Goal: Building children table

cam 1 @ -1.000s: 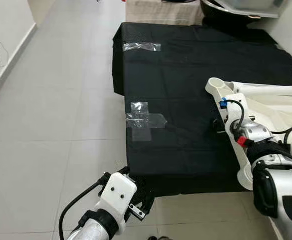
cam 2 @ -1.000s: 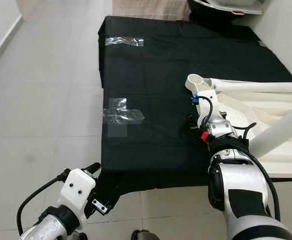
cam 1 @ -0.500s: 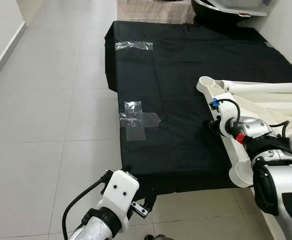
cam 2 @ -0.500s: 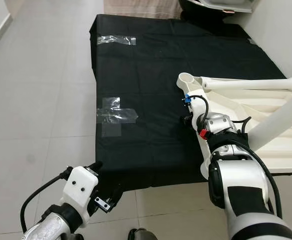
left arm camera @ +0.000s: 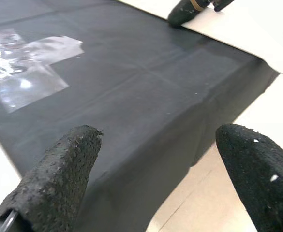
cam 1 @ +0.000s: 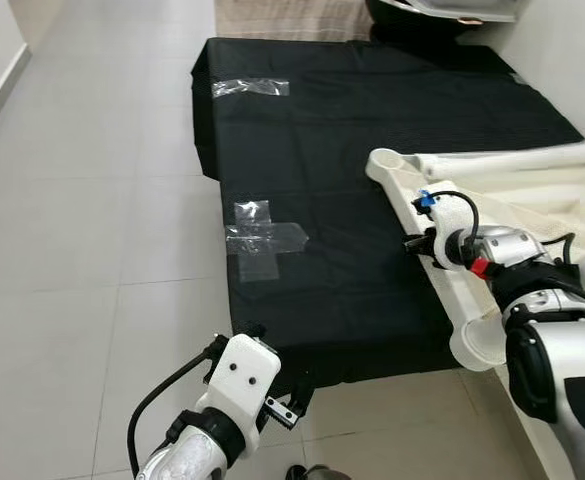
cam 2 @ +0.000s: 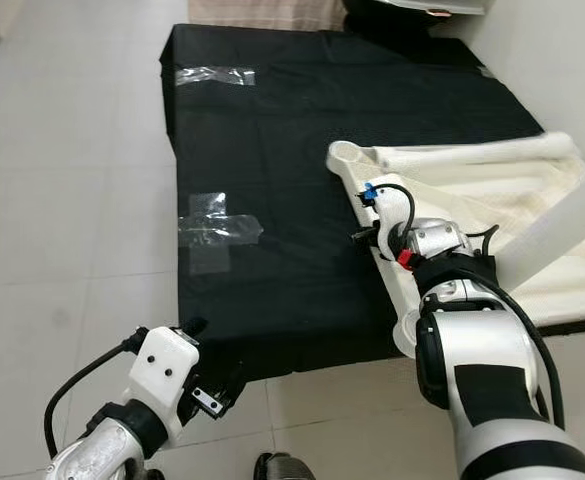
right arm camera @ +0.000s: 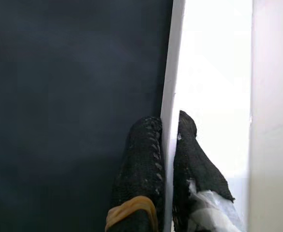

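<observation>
A white children's table (cam 1: 532, 195) lies upside down on the right part of a black cloth (cam 1: 322, 130) spread over a raised table top. One round leg socket (cam 1: 384, 160) is at its near-left corner, and a white leg (cam 2: 562, 225) slants across it at the right. My right gripper (right arm camera: 168, 121) is shut on the table's thin left edge (right arm camera: 172, 72), one finger on each side; it is also seen as the right gripper (cam 1: 417, 243). My left gripper (left arm camera: 158, 135) hangs open and holds nothing, low over the cloth's front edge, below my left wrist (cam 1: 242, 375).
Clear tape forms a cross (cam 1: 262, 240) near the cloth's left edge, with another strip (cam 1: 250, 88) farther back. Grey floor tiles (cam 1: 82, 200) spread to the left and front. A beige mat (cam 1: 282, 15) and a dark object (cam 1: 432, 15) lie beyond the cloth.
The whole picture has shifted, so the camera has moved. My right gripper stays shut on the table's edge, and the table's far side has swung slightly and looks blurred. The left gripper stays open.
</observation>
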You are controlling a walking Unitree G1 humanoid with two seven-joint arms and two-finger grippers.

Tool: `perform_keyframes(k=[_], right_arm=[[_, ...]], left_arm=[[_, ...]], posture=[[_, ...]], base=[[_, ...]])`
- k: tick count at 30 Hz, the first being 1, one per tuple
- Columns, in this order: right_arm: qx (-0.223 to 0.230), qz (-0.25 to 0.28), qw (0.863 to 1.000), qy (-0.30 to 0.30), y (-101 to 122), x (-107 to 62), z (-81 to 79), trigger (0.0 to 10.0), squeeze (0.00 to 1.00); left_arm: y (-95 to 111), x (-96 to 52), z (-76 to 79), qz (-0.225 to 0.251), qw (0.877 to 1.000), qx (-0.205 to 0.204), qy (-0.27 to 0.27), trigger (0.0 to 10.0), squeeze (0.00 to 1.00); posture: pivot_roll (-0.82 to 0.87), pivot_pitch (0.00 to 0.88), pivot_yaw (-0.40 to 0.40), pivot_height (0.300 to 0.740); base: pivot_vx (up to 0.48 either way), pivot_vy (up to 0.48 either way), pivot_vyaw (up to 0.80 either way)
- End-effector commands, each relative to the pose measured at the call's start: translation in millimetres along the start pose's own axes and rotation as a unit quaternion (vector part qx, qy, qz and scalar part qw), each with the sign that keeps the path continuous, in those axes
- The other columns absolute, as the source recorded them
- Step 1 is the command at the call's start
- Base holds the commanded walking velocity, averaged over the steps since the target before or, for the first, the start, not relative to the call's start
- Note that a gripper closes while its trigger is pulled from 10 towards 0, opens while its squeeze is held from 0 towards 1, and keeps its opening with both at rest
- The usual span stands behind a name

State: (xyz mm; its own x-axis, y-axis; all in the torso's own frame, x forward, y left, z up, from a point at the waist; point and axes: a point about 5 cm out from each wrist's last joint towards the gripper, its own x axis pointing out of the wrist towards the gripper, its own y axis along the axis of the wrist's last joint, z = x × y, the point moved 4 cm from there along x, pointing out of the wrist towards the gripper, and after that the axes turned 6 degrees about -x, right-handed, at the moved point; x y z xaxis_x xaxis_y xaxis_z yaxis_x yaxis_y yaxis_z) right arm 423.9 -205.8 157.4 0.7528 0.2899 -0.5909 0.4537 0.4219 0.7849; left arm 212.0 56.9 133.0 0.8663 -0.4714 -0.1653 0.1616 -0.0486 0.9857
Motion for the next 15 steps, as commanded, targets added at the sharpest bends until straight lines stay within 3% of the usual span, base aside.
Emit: perform_keyframes(k=[1,3,4,7,9,12,14,15], right_arm=[[-0.024,0.016,0.995,0.093,9,9.4,-33.2,0.0,0.0],[-0.063,0.026,0.985,0.16,12,7.6,-50.0,0.0,0.0],[-0.063,0.026,0.985,0.16,12,7.6,-50.0,0.0,0.0],[-0.111,0.031,0.968,0.223,9,3.3,-65.5,0.0,0.0],[-0.119,0.031,0.964,0.235,8,1.8,-68.0,0.0,0.0],[-0.156,0.023,0.943,0.294,-3,-8.3,-76.0,0.0,0.0],[-0.161,0.022,0.94,0.301,-4,-9.8,-77.0,0.0,0.0],[-0.176,0.008,0.928,0.328,-14,-16.1,-78.1,0.0,0.0]], left_arm=[[-6,-0.1,3.1,-0.013,1.0,-0.007,-0.004,10.0,0.0],[-7,0.9,2.7,-0.014,1.0,-0.007,-0.004,10.0,0.0],[-7,0.9,2.7,-0.014,1.0,-0.007,-0.004,10.0,0.0],[-7,1.5,2.1,-0.014,1.0,-0.006,-0.003,10.0,0.0],[-7,1.5,1.9,-0.014,1.0,-0.005,-0.003,10.0,0.0],[-7,1.9,0.7,-0.015,1.0,-0.004,-0.002,10.0,0.0],[-7,2.0,0.5,-0.015,1.0,-0.004,-0.002,10.0,0.0],[-7,2.1,0.4,-0.014,1.0,-0.004,-0.002,10.0,0.0]], posture=[[0.03,0.186,-0.135,0.74],[0.03,0.184,-0.135,0.74],[0.03,0.184,-0.135,0.74],[0.03,0.181,-0.135,0.74],[0.03,0.181,-0.135,0.74],[0.03,0.177,-0.135,0.74],[0.03,0.177,-0.136,0.74],[0.03,0.175,-0.134,0.74]], base=[[0.0,0.0,0.0],[0.0,0.0,0.0],[0.0,0.0,0.0],[0.0,0.0,0.0],[0.0,0.0,0.0],[0.0,0.0,0.0],[0.0,0.0,0.0],[0.0,0.0,0.0]])
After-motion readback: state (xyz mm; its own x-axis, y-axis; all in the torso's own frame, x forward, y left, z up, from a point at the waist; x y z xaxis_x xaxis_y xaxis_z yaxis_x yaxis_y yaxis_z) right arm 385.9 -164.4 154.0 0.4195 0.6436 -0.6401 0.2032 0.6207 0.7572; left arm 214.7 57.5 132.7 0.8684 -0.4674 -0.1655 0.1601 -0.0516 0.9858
